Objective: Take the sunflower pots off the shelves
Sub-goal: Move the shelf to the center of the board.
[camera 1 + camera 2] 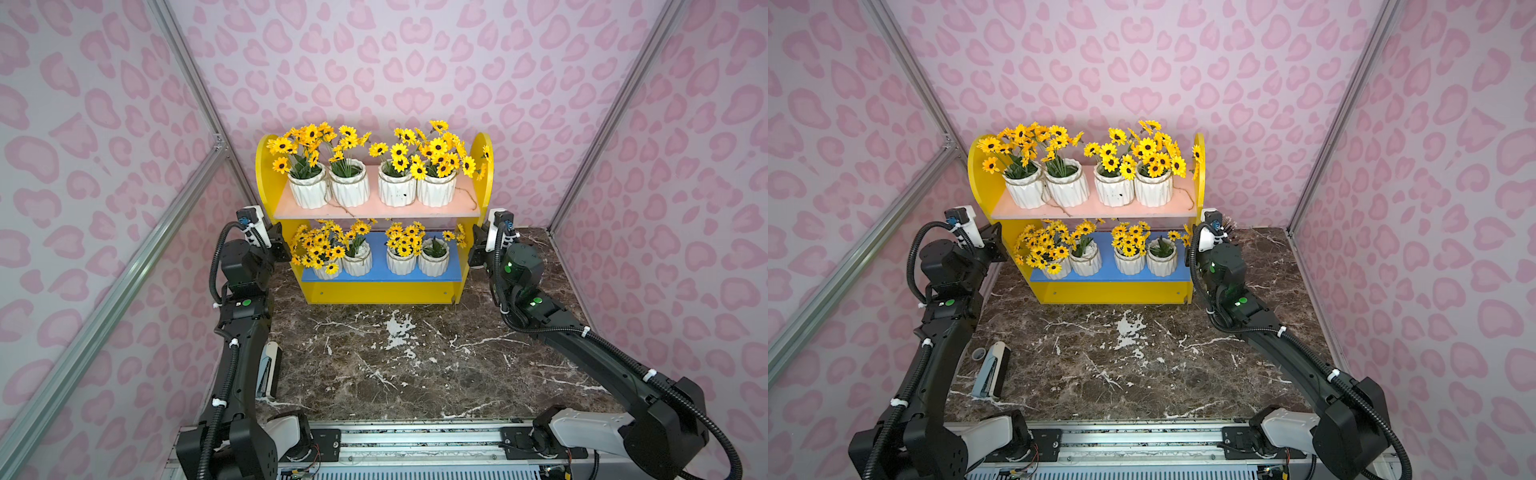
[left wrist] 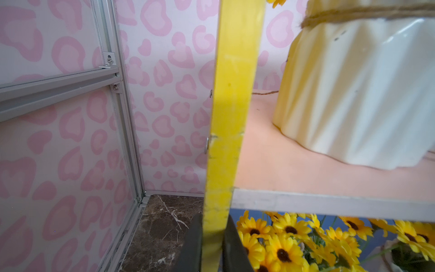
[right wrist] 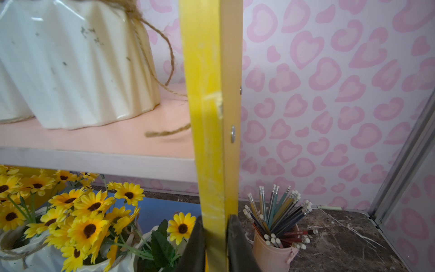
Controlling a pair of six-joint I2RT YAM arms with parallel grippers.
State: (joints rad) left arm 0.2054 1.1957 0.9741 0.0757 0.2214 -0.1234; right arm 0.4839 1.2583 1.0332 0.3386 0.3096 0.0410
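Observation:
The shelves (image 1: 266, 183) are a yellow unit at the back of the marble table, seen in both top views. Several sunflower pots (image 1: 350, 187) stand in a row on its pink upper board (image 1: 374, 210). Several more (image 1: 401, 262) stand on the blue lower board (image 1: 380, 257). My left gripper (image 2: 213, 226) is shut on the front edge of the left yellow side panel (image 2: 230, 94), just below the pink board. My right gripper (image 3: 215, 223) is shut the same way on the right side panel (image 3: 207, 94). In a top view both grippers (image 1: 284, 249) (image 1: 473, 249) flank the unit.
A pink cup of pencils (image 3: 273, 249) stands on the table just outside the right panel. A grey and black stapler (image 1: 992, 370) and a small tape roll (image 1: 978, 354) lie by the left arm. Patterned walls with aluminium posts (image 1: 199, 95) close in three sides.

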